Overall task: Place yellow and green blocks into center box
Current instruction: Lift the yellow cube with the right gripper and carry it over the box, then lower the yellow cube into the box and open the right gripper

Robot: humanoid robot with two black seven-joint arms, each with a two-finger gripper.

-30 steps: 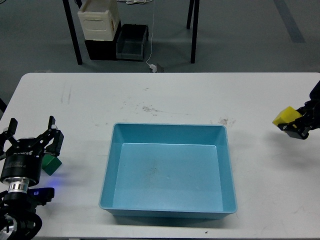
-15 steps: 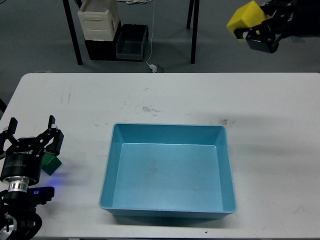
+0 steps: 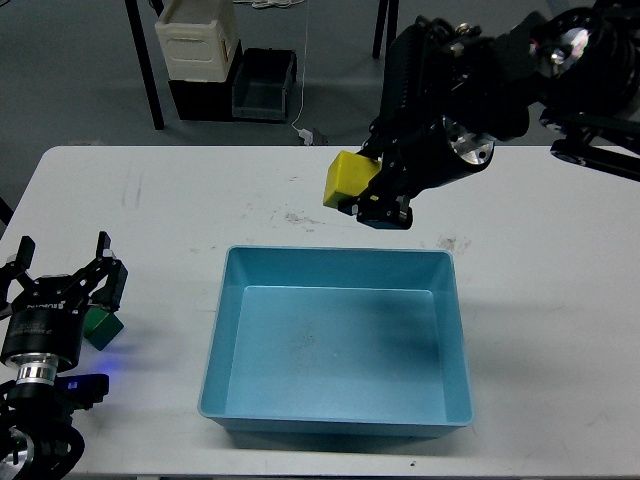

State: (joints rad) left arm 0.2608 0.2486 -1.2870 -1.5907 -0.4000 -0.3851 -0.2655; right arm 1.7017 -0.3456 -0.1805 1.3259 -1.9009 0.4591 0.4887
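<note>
A blue open box sits at the table's centre. My right gripper is shut on a yellow block and holds it in the air above the box's far edge. My left gripper is open at the table's left edge, fingers spread. A green block lies on the table right beside it, partly hidden by the gripper's right finger.
The white table has scuff marks behind the box. Beyond the far edge stand a cream container, a dark bin and table legs on the floor.
My right arm has swung the yellow block from the right side, high up, then down and left to above the box's far edge. The left gripper and green block have not moved.
</note>
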